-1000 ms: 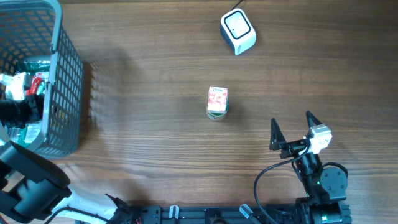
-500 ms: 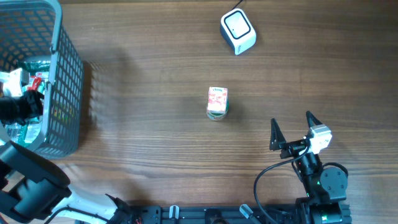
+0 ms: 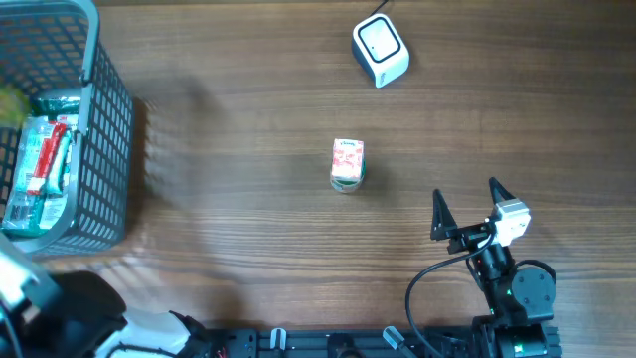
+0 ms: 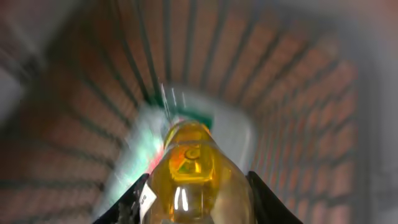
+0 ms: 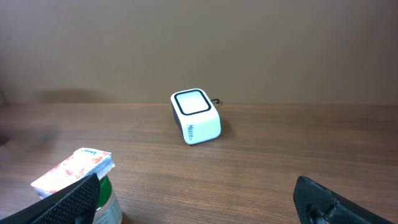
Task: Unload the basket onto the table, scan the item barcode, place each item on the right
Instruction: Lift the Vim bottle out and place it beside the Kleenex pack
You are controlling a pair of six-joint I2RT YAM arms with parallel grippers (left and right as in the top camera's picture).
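Item: amber bottle (image 4: 196,177), held in the left gripper (image 4: 199,202). Its dark fingers (image 4: 140,200) sit against the bottle's two sides, closed about as far as the bottle's width allows. Label side not readable in the left wrist view. Everything behind the bottle is smeared.

Position: the bottle is above the inside of the grey mesh basket (image 3: 104,119), with the basket's walls all round it and a white-and-green packet under its cap end. Overhead, red, white and green packets (image 3: 40,164) lie on the basket floor.

Outward from the basket, on the wooden worktop (image 3: 229,119):
- small red-and-white pack (image 3: 348,163) with a green base, well to the right of the basket, standing alone.
- white scanner (image 3: 380,50), further right and toward the far edge, window facing up.
- right gripper (image 3: 465,191), furthest from the basket at the near right; jaws spread wide, holding nothing, touching nothing.
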